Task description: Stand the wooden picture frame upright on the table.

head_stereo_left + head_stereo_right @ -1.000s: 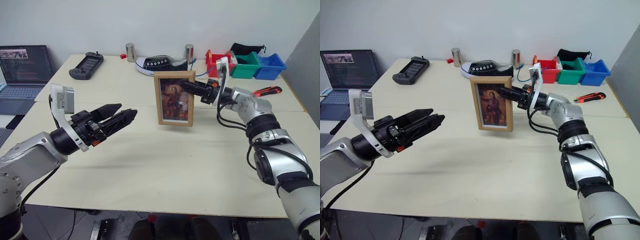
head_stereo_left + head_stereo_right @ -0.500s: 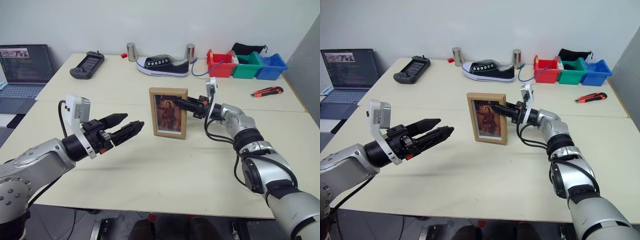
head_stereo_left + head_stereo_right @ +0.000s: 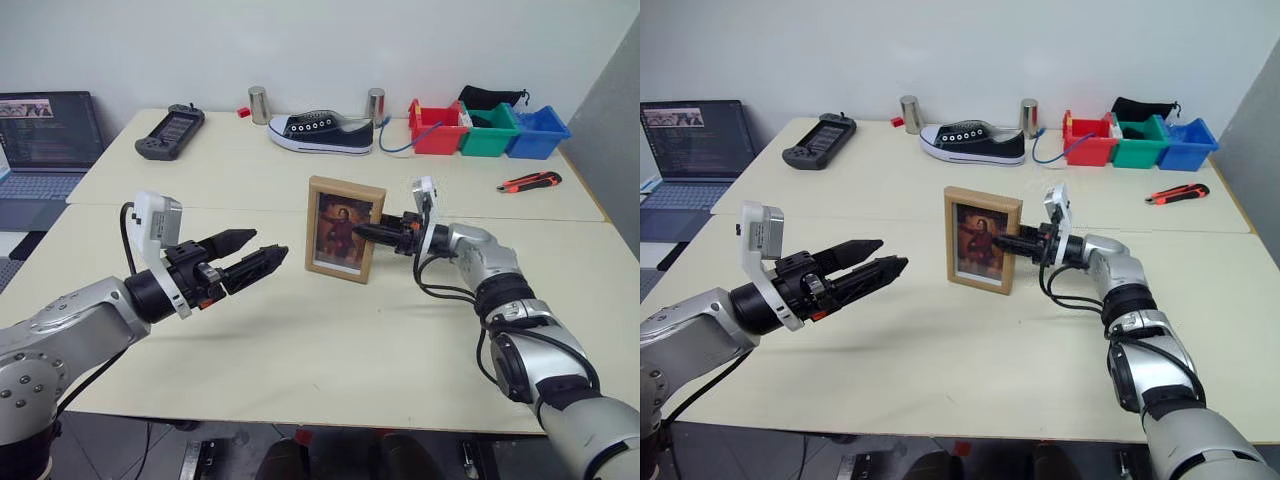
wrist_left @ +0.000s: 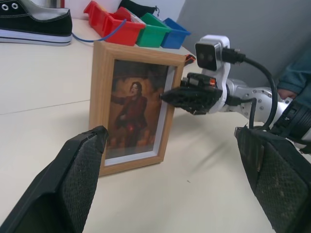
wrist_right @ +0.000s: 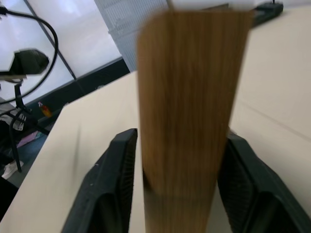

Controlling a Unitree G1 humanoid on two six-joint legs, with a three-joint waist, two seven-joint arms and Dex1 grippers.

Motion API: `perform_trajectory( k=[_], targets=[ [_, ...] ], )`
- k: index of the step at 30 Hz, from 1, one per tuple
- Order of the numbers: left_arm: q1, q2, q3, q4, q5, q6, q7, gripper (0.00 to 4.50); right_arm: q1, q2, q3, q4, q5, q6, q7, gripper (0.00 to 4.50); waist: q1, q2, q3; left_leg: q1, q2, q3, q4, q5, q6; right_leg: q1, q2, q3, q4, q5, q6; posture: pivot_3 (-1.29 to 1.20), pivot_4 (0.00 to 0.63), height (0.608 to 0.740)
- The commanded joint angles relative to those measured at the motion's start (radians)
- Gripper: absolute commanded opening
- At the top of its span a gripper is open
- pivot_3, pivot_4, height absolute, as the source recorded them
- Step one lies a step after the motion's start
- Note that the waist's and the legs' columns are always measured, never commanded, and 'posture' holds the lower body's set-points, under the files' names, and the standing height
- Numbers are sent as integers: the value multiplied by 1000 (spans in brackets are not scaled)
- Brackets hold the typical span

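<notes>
Two claws in play: the frame [image 3: 343, 230] stands on the surface [image 3: 330, 340], right claw [image 3: 372, 233] straddling its edge, barely gripping; left claw [image 3: 262, 253] spread nearby. A careless withdrawal could topple it.

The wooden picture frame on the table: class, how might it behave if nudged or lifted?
The wooden picture frame looks rigid, so it should not flex when lifted. Standing tall on a narrow bottom edge on the table, it would probably tip if nudged. Its front may be glazed, so possibly fragile.
</notes>
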Motion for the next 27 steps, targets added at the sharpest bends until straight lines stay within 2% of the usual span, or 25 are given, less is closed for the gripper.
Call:
perform_trajectory(
  k=[1,5,7,17,19,21,23,27],
  targets=[
    [0,-1,1,-14,10,-12,-24,4500,-28,-25,-16,-27,-13,17,26,3313,1,0,0,0,0,0,0,0,0,0,0,0,0,0,0,0,150,740],
    [3,8,11,-8,12,-10,-37,4500,-9,-80,-2,-64,-33,44,67,4170,2,0,0,0,0,0,0,0,0,0,0,0,0,0,0,0,150,740],
    [11,12,18,-6,14,-7,-44,4500,10,-120,4,-94,-46,59,94,4444,3,0,0,0,0,0,0,0,0,0,0,0,0,0,0,0,150,740],
    [-2,67,8,73,103,-4,-168,4500,151,-402,6,-393,-33,248,185,4444,3,0,0,0,-1,0,0,0,0,0,0,0,-1,0,0,0,150,740],
    [-24,100,-4,115,163,-6,-217,4500,184,-486,-4,-536,-4,336,209,4444,5,1,0,0,0,0,0,0,0,0,0,1,-1,0,0,0,150,740],
    [-59,131,-11,164,230,-17,-241,4500,231,-575,-15,-740,-10,388,172,4444,6,1,1,0,-1,1,0,0,0,-1,0,1,-1,0,0,0,150,740],
    [-78,143,-9,181,261,-18,-258,4500,280,-626,-24,-891,-17,419,123,4444,6,1,1,0,-1,0,0,0,0,-1,0,1,-1,0,0,0,150,740],
    [-112,137,-20,184,304,-19,-282,4500,379,-700,-84,-1221,101,670,39,4444,5,1,0,0,0,0,-1,0,0,0,0,1,-1,0,0,0,150,740]
  ],
)
